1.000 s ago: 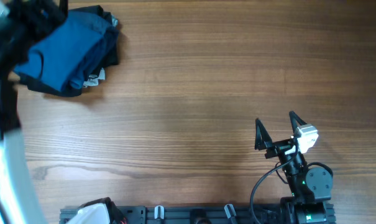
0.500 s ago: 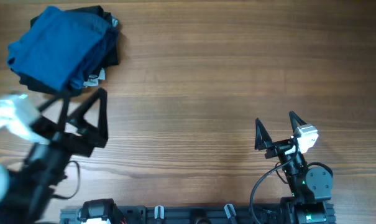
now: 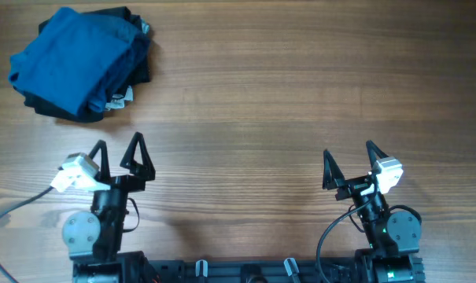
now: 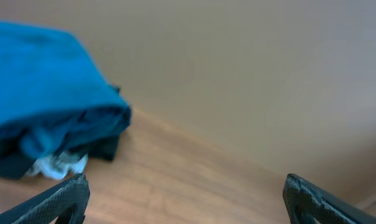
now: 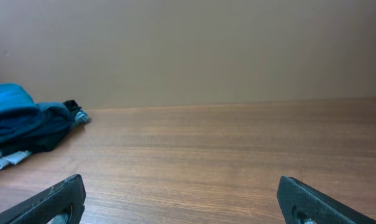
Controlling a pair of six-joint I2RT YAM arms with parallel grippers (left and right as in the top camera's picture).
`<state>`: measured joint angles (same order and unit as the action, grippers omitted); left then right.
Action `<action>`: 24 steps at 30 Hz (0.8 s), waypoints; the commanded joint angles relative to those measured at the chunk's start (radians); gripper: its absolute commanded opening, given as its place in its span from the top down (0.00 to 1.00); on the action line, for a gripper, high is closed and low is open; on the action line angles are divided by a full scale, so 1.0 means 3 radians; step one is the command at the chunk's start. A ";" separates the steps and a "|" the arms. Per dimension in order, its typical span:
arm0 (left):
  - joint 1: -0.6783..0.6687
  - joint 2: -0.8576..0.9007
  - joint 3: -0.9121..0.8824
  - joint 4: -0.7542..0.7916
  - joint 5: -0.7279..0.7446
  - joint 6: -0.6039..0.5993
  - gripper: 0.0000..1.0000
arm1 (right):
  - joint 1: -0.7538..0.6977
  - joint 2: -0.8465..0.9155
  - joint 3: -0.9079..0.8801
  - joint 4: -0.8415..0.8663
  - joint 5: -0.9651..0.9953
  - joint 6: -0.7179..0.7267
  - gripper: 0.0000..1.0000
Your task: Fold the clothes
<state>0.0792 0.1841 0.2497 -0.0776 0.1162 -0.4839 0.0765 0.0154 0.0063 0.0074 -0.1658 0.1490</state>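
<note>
From overhead we see the clothes [image 3: 76, 63] heaped at the far left of the table [image 3: 261, 94], well apart from our left gripper [image 3: 118, 145] and right gripper [image 3: 348, 151], both spread wide and empty. Our left wrist view shows the blue pile ahead to the left. Our right wrist view shows it far off at the left.

The blue polo shirt [image 3: 68, 63] hides most of the dark garments [image 3: 142, 69] beneath. The left wrist view is blurred.

The table [image 3: 261, 94] was smooth matt wood, grain showing. The clothes [image 3: 72, 63], far left, were soft creased cloth. The left gripper [image 3: 118, 141] and right gripper [image 3: 348, 149] looked matt black.
</note>
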 commanded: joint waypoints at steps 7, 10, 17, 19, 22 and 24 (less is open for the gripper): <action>-0.0146 -0.0334 -0.0459 0.0137 -0.0631 0.0042 0.00 | 0.0015 -0.0027 -0.0004 0.0015 0.0057 -0.0038 0.00; -0.0146 -0.0416 -0.0585 0.0149 -0.0635 0.0043 0.00 | 0.0015 -0.0027 -0.0004 0.0015 0.0056 -0.0037 0.00; -0.0149 -0.0579 -0.0796 0.0150 -0.0643 0.0042 0.00 | 0.0015 -0.0027 -0.0004 0.0015 0.0056 -0.0038 0.00; -0.0149 -0.0598 -0.0811 0.0134 -0.0643 0.0057 0.00 | 0.0015 -0.0027 -0.0004 0.0015 0.0056 -0.0038 0.00; -0.0149 -0.0600 -0.0811 0.0120 -0.0651 0.0122 0.00 | 0.0015 -0.0027 -0.0004 0.0015 0.0057 -0.0038 0.00; -0.0149 -0.0605 -0.0811 0.0061 -0.0654 0.0235 0.00 | 0.0015 -0.0027 -0.0004 0.0015 0.0056 -0.0038 0.00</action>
<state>0.0402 0.0181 0.0154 -0.0456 -0.0597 -0.4713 0.0765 0.0154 0.0063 0.0074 -0.1631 0.1486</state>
